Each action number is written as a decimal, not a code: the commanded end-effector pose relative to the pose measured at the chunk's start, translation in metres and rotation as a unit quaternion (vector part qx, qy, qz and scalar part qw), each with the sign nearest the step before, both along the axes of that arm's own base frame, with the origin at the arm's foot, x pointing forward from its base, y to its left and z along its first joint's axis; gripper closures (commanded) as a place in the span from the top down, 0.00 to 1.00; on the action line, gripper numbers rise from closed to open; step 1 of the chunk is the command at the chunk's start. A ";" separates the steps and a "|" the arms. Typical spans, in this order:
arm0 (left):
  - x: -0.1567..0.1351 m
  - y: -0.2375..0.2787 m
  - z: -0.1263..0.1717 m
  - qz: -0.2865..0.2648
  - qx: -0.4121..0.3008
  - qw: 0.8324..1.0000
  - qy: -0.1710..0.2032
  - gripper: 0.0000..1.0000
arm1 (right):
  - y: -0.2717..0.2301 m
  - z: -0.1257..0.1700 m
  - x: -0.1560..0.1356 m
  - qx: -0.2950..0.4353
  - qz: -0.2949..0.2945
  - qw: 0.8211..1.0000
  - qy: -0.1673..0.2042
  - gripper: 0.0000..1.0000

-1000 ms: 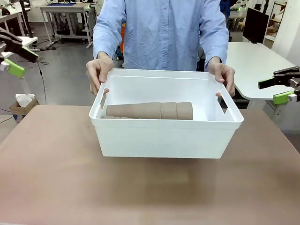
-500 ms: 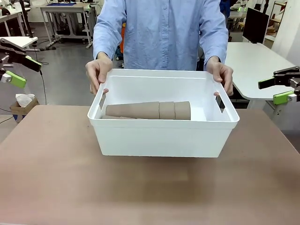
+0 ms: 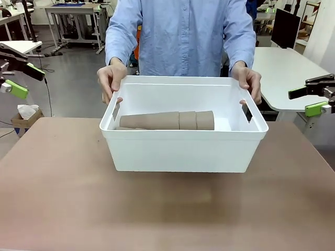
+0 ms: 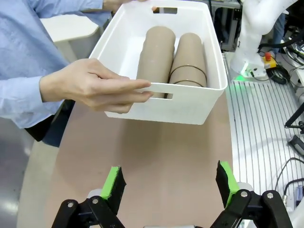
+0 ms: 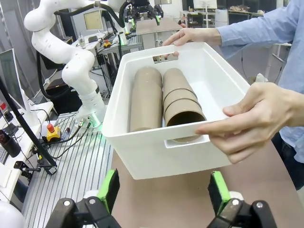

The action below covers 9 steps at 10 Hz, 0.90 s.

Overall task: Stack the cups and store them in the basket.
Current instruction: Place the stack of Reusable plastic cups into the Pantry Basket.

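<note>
The white basket (image 3: 183, 149) is held by its two end handles in a person's hands, just above or on the brown table (image 3: 63, 198). Two stacks of tan cups (image 4: 173, 54) lie on their sides in it, side by side; they also show as cups (image 5: 161, 97) and as one stack (image 3: 167, 121) from the front. My left gripper (image 3: 20, 78) hangs open at the far left, away from the basket, its green pads (image 4: 114, 183) wide apart. At the far right my right gripper (image 3: 309, 99) is open too, empty, with its pads (image 5: 108, 190) spread.
The person stands at the table's far side in a light blue shirt (image 3: 180, 36). A white side table (image 3: 285, 73) lies behind my right gripper. A cardboard box with tissue (image 3: 25, 116) sits on the floor at the left.
The person has shifted the basket slightly to the right and a little back. My left gripper dropped a bit a second ago and has since held still. The right gripper has not moved.
</note>
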<state>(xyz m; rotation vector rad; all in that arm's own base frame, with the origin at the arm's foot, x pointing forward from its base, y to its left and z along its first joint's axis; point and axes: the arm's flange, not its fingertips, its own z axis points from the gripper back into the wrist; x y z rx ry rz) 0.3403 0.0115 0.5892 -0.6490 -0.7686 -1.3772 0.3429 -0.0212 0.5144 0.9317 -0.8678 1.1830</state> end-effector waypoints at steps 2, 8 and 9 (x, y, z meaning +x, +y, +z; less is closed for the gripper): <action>0.001 0.000 0.001 -0.007 -0.005 1.000 -0.004 1.00 | 0.002 0.003 0.001 0.001 -0.006 1.000 0.005 1.00; 0.001 0.000 0.001 -0.007 -0.005 1.000 -0.004 1.00 | 0.002 0.003 0.001 0.001 -0.006 1.000 0.005 1.00; 0.001 0.000 0.001 -0.007 -0.005 1.000 -0.004 1.00 | 0.002 0.003 0.001 0.001 -0.006 1.000 0.005 1.00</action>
